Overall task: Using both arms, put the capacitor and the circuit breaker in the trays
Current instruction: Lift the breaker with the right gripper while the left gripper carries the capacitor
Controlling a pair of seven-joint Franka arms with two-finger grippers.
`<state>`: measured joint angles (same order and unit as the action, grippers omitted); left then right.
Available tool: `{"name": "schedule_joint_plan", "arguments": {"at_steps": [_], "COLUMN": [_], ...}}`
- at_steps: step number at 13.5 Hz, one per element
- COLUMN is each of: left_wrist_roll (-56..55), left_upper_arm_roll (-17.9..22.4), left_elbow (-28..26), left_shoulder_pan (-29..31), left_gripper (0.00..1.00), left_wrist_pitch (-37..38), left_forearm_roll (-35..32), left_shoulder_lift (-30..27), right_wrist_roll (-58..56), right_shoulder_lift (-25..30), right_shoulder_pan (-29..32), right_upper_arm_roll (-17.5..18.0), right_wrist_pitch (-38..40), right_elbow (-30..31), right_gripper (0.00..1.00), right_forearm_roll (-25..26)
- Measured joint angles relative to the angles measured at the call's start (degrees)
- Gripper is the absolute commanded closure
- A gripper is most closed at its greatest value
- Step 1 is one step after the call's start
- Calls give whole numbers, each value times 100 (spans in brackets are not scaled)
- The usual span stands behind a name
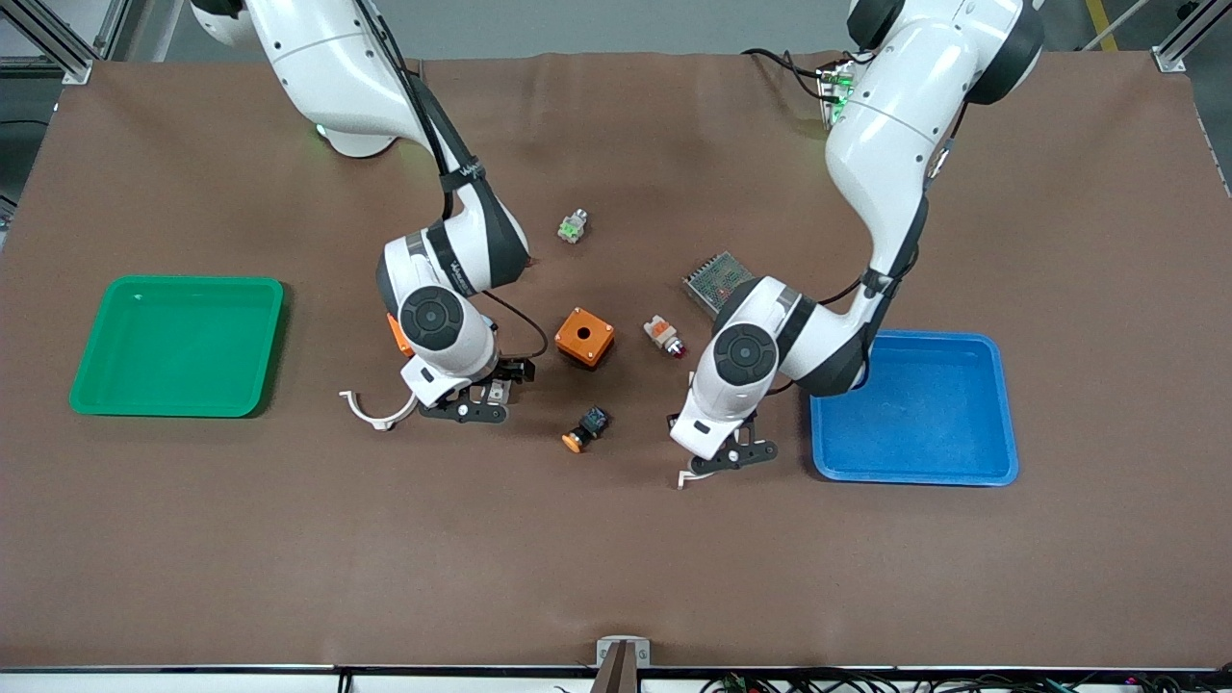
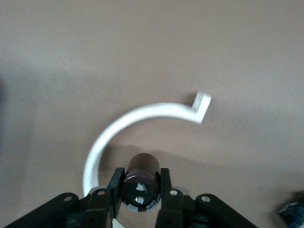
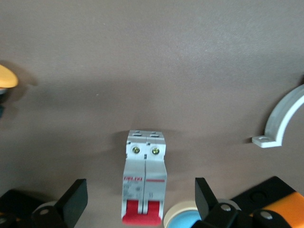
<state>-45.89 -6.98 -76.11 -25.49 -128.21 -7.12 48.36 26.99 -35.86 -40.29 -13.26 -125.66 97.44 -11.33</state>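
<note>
I see my left gripper [image 2: 141, 190] just above the table beside the blue tray [image 1: 914, 467], clenched on the capacitor [image 2: 140, 183] between its fingers, while my right gripper [image 3: 141, 202] sits low with jaws spread wide, the circuit breaker [image 3: 144, 190] lying untouched between them.
</note>
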Motion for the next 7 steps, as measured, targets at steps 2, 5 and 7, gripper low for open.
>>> {"name": "schedule_joint_plan", "arguments": {"at_steps": [2, 5, 7], "left_wrist_roll": [164, 841, 1484], "left_upper_arm_roll": [25, 40, 45], "left_elbow": [40, -256, -723], "left_shoulder_pan": [284, 905, 1397], "left_gripper": [100, 100, 100], "left_wrist_pitch": [281, 854, 871], "left_forearm_roll": [-92, -110, -116], "left_shoulder_lift": [-341, -927, -1188], "right_wrist_roll": [6, 24, 39], "right_shoulder_lift": [-105, -144, -144], "right_shoulder_pan": [0, -6, -21], "right_upper_arm_roll": [-5, 0, 10], "right_wrist_pitch": [-89, -85, -29], "right_elbow": [1, 24, 40], "right_gripper": [32, 61, 75], "right_forearm_roll": [-1, -3, -9]}}
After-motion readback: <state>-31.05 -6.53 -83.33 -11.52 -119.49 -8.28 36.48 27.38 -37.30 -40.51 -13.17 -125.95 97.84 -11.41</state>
